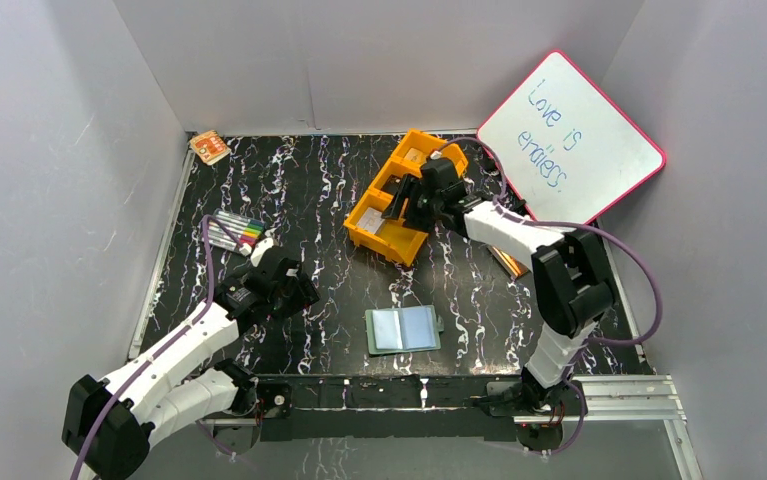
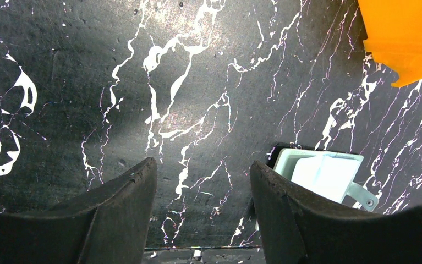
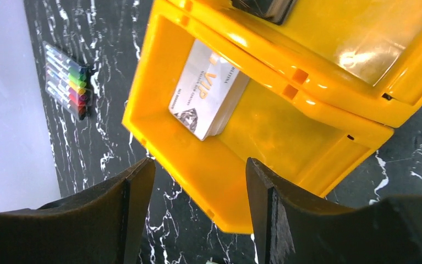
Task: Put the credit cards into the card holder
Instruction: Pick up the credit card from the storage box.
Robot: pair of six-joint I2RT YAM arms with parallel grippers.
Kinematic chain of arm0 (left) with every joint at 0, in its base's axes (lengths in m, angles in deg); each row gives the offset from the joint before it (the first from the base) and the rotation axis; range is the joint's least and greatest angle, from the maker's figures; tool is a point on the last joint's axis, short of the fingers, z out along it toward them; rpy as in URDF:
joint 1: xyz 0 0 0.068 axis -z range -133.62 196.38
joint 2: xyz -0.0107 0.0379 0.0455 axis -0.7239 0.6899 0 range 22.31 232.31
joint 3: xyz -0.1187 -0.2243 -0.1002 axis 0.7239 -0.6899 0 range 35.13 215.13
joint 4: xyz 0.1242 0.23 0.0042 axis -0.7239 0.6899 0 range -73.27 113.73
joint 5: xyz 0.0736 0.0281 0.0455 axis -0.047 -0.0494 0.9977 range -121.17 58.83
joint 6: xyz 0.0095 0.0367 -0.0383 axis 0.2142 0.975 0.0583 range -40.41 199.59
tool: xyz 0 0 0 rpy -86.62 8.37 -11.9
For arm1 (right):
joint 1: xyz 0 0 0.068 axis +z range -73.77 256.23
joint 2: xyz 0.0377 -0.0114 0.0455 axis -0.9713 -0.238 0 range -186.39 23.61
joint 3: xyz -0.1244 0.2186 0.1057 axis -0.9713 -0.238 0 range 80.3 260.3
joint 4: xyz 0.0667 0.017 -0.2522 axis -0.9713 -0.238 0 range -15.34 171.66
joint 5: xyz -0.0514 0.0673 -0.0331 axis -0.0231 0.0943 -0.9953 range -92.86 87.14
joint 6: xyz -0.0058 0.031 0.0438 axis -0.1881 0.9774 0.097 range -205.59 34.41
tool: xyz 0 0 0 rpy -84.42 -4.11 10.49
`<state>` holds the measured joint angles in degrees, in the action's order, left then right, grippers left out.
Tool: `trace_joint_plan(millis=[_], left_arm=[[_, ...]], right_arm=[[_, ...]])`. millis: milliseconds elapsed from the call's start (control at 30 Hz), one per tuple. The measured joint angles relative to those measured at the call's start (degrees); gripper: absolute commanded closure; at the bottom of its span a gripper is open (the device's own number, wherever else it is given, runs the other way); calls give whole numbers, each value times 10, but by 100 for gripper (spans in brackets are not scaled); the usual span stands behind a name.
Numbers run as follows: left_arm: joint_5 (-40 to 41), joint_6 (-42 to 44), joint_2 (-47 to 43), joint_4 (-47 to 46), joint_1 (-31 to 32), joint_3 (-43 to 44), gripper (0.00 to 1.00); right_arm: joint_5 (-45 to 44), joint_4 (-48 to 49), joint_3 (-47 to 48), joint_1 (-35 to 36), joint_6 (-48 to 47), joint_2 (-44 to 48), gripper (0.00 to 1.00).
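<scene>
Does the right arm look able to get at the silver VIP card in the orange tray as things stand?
Probably yes. The right end effector is open above the orange tray; nothing covers the silver card, though the compartment wall beside it may crowd a grasp.

Cards [image 3: 206, 93] lie in the tray [image 1: 383, 241] behind the card holder [image 1: 403, 329].

1. Top cam: high above near edge, looks down + fwd over whole table [image 1: 299, 190].
2. L wrist cam: close, looks down past left hand [image 2: 202, 164] at mid-table; shares card holder [image 2: 324, 173] w/ top.
3. R wrist cam: v. close over orange tray [image 3: 219, 187] toward far edge; shares tray, markers [image 3: 65, 80] w/ top.
</scene>
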<state>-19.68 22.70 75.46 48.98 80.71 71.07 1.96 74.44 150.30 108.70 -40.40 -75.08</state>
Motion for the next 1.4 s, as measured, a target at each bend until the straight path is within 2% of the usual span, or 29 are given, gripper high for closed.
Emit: trace_joint_plan(millis=[500,1000,1167,1400], left_arm=[[-1,-3,0,0,0,0,39],[-4,3,16,-5,0,0,39],[-4,3,15,-5,0,0,39],[-4,3,15,-5,0,0,39]], right_arm=[[-80,25,34,43,93,-108,25],[-135,45,39,59,156,-148,27],[-134,46,49,60,164,-160,31],[-133,41,49,61,165,-163,46]])
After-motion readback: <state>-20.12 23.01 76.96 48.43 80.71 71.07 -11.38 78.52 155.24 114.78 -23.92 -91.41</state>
